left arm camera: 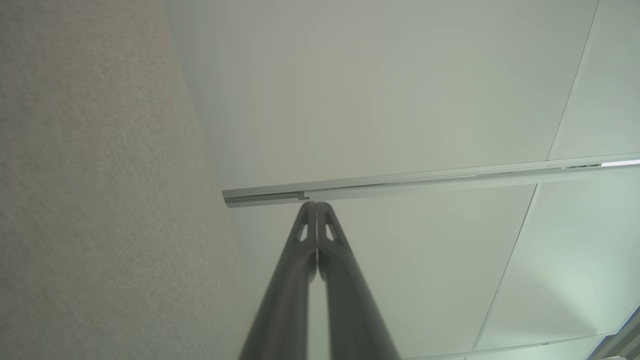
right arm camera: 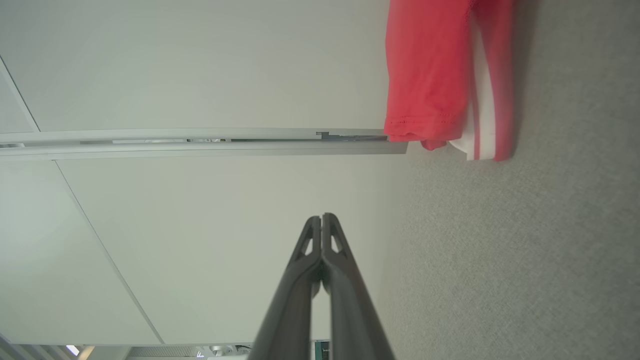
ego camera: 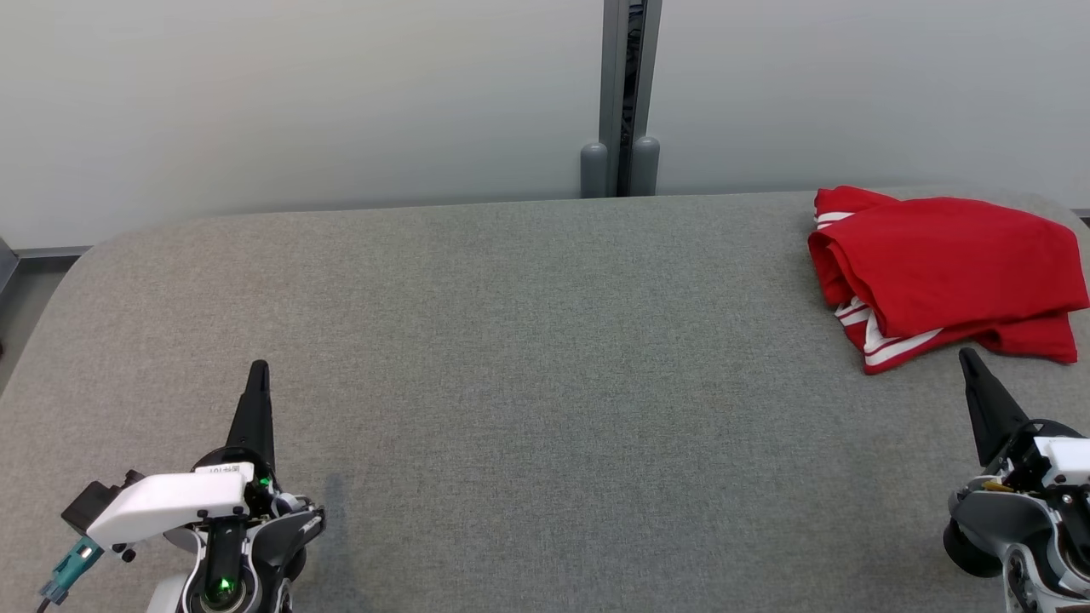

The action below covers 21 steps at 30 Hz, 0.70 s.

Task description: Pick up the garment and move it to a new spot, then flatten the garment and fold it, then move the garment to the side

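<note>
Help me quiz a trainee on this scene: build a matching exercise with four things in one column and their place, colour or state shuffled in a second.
Column one
1. garment
2. left gripper
3. right gripper
4. post

Column two
A. shut, lower left of the head view
B. red with white stripes, folded, far right on the table
C. grey, upright behind the table
D. shut, lower right, near the garment

Pairs: 1-B, 2-A, 3-D, 4-C

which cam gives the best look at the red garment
Head view: the folded red garment lies almost entirely in frame at the table's far right. The right wrist view catches one hem with white stripes; the left wrist view faces table and wall.
</note>
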Tool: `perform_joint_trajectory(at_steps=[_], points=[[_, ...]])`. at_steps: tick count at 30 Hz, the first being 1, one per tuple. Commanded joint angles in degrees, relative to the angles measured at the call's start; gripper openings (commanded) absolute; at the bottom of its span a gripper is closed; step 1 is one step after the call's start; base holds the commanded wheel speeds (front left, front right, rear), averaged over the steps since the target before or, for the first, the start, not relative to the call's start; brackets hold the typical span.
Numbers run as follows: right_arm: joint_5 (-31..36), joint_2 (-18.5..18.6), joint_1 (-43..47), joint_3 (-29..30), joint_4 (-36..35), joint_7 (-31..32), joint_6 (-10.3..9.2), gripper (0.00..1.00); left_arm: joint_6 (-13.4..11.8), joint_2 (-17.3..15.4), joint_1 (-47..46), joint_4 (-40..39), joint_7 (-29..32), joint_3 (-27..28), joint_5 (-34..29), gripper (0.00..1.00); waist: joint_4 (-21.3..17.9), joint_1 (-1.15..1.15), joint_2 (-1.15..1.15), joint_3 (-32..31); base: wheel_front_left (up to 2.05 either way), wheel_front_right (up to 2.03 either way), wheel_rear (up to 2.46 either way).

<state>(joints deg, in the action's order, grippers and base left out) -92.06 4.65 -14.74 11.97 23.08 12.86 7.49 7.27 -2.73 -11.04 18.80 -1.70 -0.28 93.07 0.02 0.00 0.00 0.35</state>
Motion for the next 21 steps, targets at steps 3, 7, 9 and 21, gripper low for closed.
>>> perform_joint_trajectory(at_steps=[3, 7, 9, 21], points=[[0.31, 0.17, -0.35, 0.13, 0.09, 0.38, 0.00, 0.00, 0.48, -0.28, -0.67, -0.04, 0.21, 0.21, 0.22, 0.00, 0.00, 0.00, 0.00, 0.00, 0.00, 0.00, 0.00], [0.38, 0.14, -0.37, 0.23, 0.09, 0.42, 0.00, 0.00, 0.48, -0.28, -0.67, -0.04, 0.21, 0.21, 0.22, 0.00, 0.00, 0.00, 0.00, 0.00, 0.00, 0.00, 0.00], [0.44, 0.12, -0.38, 0.27, 0.10, 0.47, 0.00, 0.00, 0.48, -0.28, -0.67, -0.04, 0.21, 0.21, 0.22, 0.00, 0.00, 0.00, 0.00, 0.00, 0.00, 0.00, 0.00], [0.62, -0.04, -0.44, 0.54, 0.11, 0.67, 0.00, 0.00, 0.48, -0.28, -0.67, -0.05, 0.20, 0.20, 0.22, 0.00, 0.00, 0.00, 0.00, 0.00, 0.00, 0.00, 0.00]])
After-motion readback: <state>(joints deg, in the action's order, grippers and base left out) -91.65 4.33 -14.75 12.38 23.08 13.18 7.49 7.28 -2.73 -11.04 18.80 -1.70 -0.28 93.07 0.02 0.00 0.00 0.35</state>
